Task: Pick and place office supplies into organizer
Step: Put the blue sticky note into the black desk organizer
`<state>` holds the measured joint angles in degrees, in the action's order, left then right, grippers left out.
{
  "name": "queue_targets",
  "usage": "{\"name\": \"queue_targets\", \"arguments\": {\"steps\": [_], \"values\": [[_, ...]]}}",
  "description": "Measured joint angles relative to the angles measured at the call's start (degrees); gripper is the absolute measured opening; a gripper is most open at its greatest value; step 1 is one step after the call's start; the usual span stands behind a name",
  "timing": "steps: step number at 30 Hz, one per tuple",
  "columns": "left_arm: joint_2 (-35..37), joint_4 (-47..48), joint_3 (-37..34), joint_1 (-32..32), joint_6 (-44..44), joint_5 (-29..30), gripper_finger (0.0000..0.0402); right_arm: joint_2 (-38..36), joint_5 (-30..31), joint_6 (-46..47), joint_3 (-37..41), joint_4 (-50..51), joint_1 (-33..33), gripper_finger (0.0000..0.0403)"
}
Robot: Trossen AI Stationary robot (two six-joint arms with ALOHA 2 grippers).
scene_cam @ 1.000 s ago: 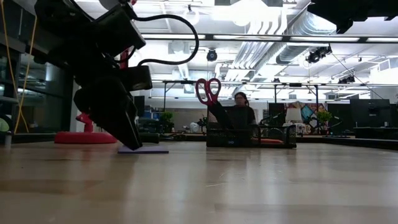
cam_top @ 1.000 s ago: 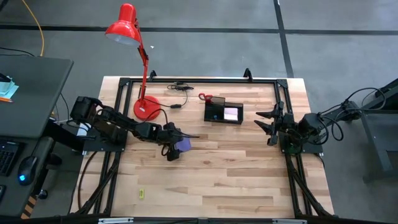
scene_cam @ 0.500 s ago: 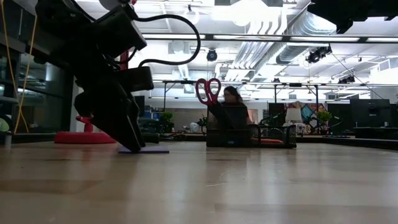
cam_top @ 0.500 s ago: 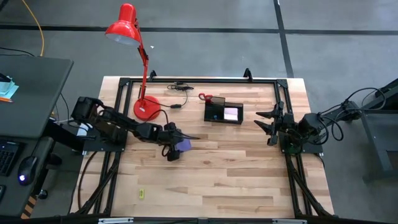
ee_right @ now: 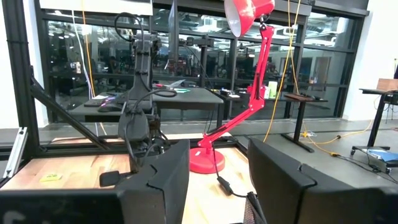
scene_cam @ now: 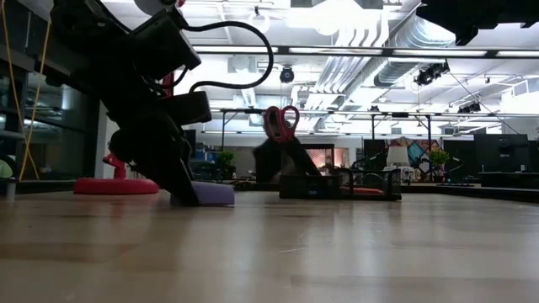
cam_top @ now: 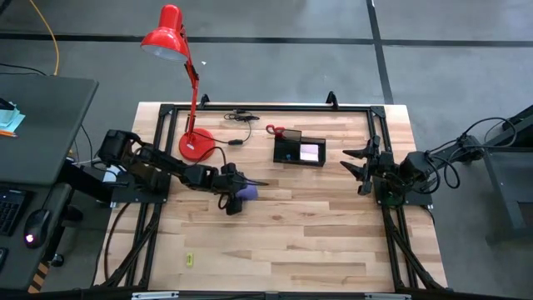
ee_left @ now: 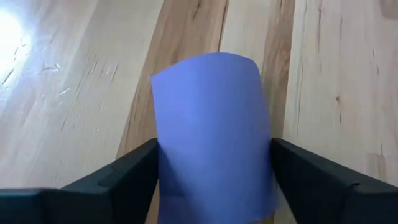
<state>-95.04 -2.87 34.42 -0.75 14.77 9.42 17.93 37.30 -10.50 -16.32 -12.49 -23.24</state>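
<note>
A pale wooden surface (cam_top: 291, 225) of butcher-block planks stands on a grey concrete floor (cam_top: 275, 58) crossed by dark lines. To its left is a dark desk (cam_top: 37, 125). A red desk lamp (cam_top: 171, 37) rises from the far-left part of the surface. Beyond it, the room has tall dark-framed windows (ee_right: 93, 56), black worktables (ee_right: 180, 96), exposed silver ducts (scene_cam: 396, 38) and bright ceiling lights (scene_cam: 337, 13).
</note>
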Motion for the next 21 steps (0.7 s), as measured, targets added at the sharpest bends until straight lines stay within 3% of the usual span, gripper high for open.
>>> {"name": "queue_targets", "arguments": {"steps": [6, 12, 21], "values": [[-0.3, -2.1, 0.7, 0.0, -0.3, 0.5, 0.0256, 0.0, 0.0, 0.0, 0.0, 0.0, 0.0, 0.0158], [-0.7, -0.9, 4.6, 0.0, -2.3, -0.2, 0.0255, 0.0, 0.0, 0.0, 0.0, 0.0, 0.0, 0.0158], [-1.1, 2.7, 15.5, 0.0, -7.5, -2.3, 0.0257, 0.0, 0.0, 0.0, 0.0, 0.0, 0.0, 0.0156]]}}
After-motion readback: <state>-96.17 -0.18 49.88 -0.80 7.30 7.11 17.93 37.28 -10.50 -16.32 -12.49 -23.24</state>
